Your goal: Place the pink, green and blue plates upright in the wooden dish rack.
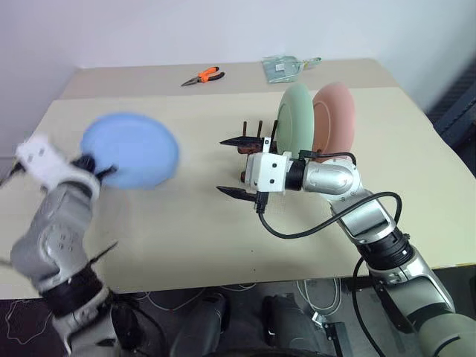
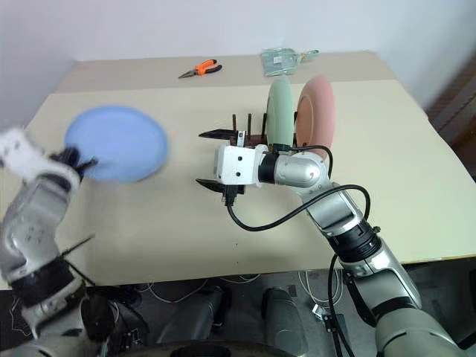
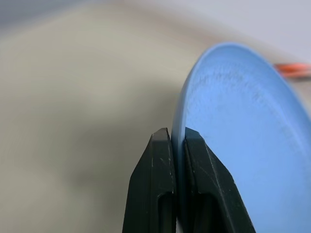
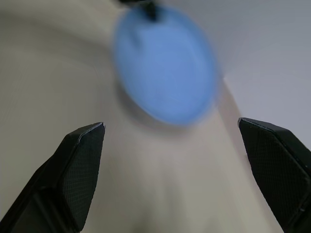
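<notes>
Fingers [image 3: 194, 184] of my left gripper [image 3: 177, 141] are pinched tight on the rim of the blue plate [image 1: 131, 149], which I see lifted above the table [image 1: 186, 238] at about nine o'clock in the head view, its outline smeared. My right gripper [image 1: 236, 166] has its jaws spread wide around nothing, pointing toward that plate from the middle of the table. Going down in size: the green plate [image 1: 294, 117] and pink plate [image 1: 335, 119] stand upright side by side at one o'clock in the wooden dish rack [image 1: 253, 143], whose near end is covered by my right wrist; I can only make out a few pegs. Orange pliers [image 1: 203, 76] lie at twelve o'clock, and a small packet [image 1: 282, 67] just right of them. My left wrist view shows the pinch itself edge-on, which the head views blur; my right wrist view shows the blue plate framed between its two parted fingers.
</notes>
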Tool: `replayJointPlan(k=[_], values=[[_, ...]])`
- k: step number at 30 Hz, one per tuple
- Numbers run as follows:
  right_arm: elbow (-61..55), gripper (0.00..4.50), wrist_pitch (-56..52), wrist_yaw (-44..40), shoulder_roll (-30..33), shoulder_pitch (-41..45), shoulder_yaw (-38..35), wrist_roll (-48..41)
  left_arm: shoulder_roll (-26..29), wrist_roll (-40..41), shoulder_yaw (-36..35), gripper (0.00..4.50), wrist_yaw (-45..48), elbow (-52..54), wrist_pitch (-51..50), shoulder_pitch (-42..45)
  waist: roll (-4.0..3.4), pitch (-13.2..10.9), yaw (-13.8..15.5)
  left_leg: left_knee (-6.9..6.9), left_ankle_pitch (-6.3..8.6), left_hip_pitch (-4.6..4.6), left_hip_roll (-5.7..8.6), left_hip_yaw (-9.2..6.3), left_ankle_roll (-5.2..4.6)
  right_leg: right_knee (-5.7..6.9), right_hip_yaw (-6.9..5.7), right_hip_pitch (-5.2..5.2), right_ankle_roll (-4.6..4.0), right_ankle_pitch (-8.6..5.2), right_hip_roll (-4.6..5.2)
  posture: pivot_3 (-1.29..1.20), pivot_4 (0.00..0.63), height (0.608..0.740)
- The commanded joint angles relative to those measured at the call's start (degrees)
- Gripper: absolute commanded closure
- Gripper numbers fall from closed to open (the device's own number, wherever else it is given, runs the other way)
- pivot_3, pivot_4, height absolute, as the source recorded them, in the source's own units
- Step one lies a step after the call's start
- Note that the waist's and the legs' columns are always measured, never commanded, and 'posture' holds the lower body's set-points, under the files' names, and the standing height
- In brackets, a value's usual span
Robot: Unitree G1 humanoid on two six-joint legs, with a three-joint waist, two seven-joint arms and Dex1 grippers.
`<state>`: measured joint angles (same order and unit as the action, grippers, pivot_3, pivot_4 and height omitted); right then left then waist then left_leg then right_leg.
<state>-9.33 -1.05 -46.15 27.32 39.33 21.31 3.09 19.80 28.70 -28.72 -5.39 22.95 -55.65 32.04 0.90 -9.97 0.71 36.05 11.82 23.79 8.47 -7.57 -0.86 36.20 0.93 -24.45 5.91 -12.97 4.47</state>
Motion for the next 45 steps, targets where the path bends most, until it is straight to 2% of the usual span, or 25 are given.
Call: replayJointPlan(k=[1,7,8,10,16,17,20,23,25,28,31,33,37,40,43,45], values=[[2.98,0.0,4.71,2.61,-1.11,3.38,0.1,4.7,0.2,1.03,6.43,4.47,1.26,3.85,-1.02,5.59,-0.03,0.03,-0.3,-0.02,-0.06,-0.02,0.0,0.07,0.09,-0.01,0.03,0.01,0.01,0.0,0.02,0.0,0.15,0.729],[12.11,0.0,8.96,8.57,-4.17,7.52,1.26,12.76,-2.04,1.75,9.96,4.47,0.1,4.81,-4.1,9.98,-0.05,0.02,-1.65,-0.32,-0.18,-0.09,-0.13,0.29,0.33,0.06,0.14,-0.22,-0.02,-0.01,-0.03,0.0,0.15,0.729],[13.66,0.26,9.32,9.45,-4.52,8.15,1.35,13.91,-2.65,1.97,9.97,4.5,-0.18,5.06,-4.68,10.05,-0.05,0.02,-1.64,-0.36,-0.2,-0.09,-0.15,0.29,0.38,0.08,0.14,-0.24,-0.03,-0.01,-0.05,0.0,0.15,0.729],[15.67,0.9,9.92,10.35,-4.81,8.67,1.54,15.63,-4.14,2.81,9.25,4.5,-0.73,5.4,-5.5,9.99,-0.05,0.02,-1.4,-0.36,-0.21,-0.09,-0.16,0.29,0.42,0.12,0.16,-0.26,-0.04,-0.01,-0.06,0.0,0.15,0.729],[17.03,4.03,11.94,10.72,-5.01,8.47,1.94,17.73,-4.48,3.36,9.56,4.5,-0.25,6.29,-6.42,8.89,-0.03,0.01,-1.31,-0.33,-0.2,-0.09,-0.15,0.28,0.42,0.08,0.15,-0.21,-0.04,-0.01,-0.05,0.0,0.15,0.729],[16.99,4.44,12.18,10.71,-5.08,8.39,1.95,17.93,-4.93,3.97,9.25,4.5,0.05,6.25,-6.25,8.77,-0.03,0.01,-1.32,-0.34,-0.2,-0.09,-0.15,0.28,0.42,0.09,0.15,-0.22,-0.04,-0.01,-0.05,0.0,0.15,0.729],[16.59,4.5,13.2,11.1,-5.2,8.17,2.07,19.19,-7.94,6.76,6.16,3.38,-0.31,6.31,-3.5,10.58,-0.03,0.01,-1.32,-0.33,-0.2,-0.09,-0.15,0.28,0.42,0.08,0.14,-0.22,-0.04,-0.01,-0.05,0.0,0.15,0.729],[16.11,4.5,13.86,11.69,-5.06,7.87,2.07,20.21,-9.91,6.98,2.59,1.85,-2.28,6.34,3.13,13.99,0.04,-0.03,-1.2,-0.3,-0.2,-0.09,-0.15,0.26,0.43,0.08,0.12,-0.2,-0.04,-0.01,-0.05,0.0,0.15,0.729],[15.7,4.5,14.06,12.38,-5.07,7.47,1.6,20.58,-8.42,4.7,-0.59,0.89,-3.95,4.68,8.8,15.47,0.05,-0.03,-1.24,-0.3,-0.2,-0.08,-0.15,0.26,0.43,0.08,0.11,-0.2,-0.04,-0.01,-0.05,0.0,0.15,0.729],[13.65,4.5,13.62,13.48,-5.3,6.0,-0.72,18.69,-0.75,-2.67,-1.51,0.89,-3.16,2.01,15.64,12.69,0.02,-0.02,-1.66,-0.46,-0.21,-0.18,-0.16,0.36,0.45,0.09,0.18,-0.23,-0.04,-0.01,-0.06,0.0,0.15,0.729],[8.61,4.5,11.95,12.45,-6.62,3.68,-4.96,11.01,9.32,-12.67,3.22,0.89,2.06,-1.54,23.05,2.45,-0.02,0.0,-1.74,-0.87,-0.26,-0.45,-0.21,0.66,0.46,0.1,0.41,-0.25,-0.11,-0.05,-0.04,0.0,0.15,0.729],[4.17,4.5,7.58,11.01,-8.59,2.26,-7.97,3.6,12.38,-16.35,6.15,0.89,6.19,-3.66,28.51,-5.28,-0.02,0.0,-1.46,-0.9,-0.26,-0.46,-0.23,0.71,0.44,0.11,0.43,-0.28,-0.13,-0.06,-0.06,0.0,0.15,0.729],[-6.93,4.5,-13.25,11.16,-14.83,-0.46,-14.98,-17.15,10.18,-15.65,13.1,0.89,15.2,-3.4,34.15,-18.81,0.0,0.01,-0.78,-0.81,-0.15,-0.45,-0.23,0.62,0.34,0.03,0.4,-0.14,-0.16,-0.03,-0.02,0.0,0.15,0.729],[-12.63,4.5,-27.32,16.42,-19.22,-1.94,-20.1,-30.19,8.34,-15.03,20.55,0.89,22.17,-0.87,37.25,-25.79,0.01,0.02,-0.22,-0.79,0.08,-0.45,-0.23,0.59,-0.03,0.0,0.39,-0.13,-0.2,-0.02,0.0,0.0,0.15,0.729],[-15.33,4.5,-35.13,22.25,-22.42,-3.44,-22.86,-37.04,5.91,-13.64,24.79,0.89,26.2,0.14,38.51,-29.18,-0.03,0.02,-0.02,-0.82,0.08,-0.44,-0.24,0.6,-0.03,0.0,0.39,-0.17,-0.27,-0.03,0.01,0.0,0.15,0.729],[-16.2,4.5,-37.52,25.27,-23.5,-4.66,-23.51,-38.55,4.58,-13.64,27.36,0.89,27.6,0.78,38.46,-30.09,-0.14,0.03,-0.09,-0.86,0.09,-0.44,-0.28,0.62,-0.03,0.01,0.4,-0.2,-0.38,-0.09,0.0,0.0,0.15,0.729]])
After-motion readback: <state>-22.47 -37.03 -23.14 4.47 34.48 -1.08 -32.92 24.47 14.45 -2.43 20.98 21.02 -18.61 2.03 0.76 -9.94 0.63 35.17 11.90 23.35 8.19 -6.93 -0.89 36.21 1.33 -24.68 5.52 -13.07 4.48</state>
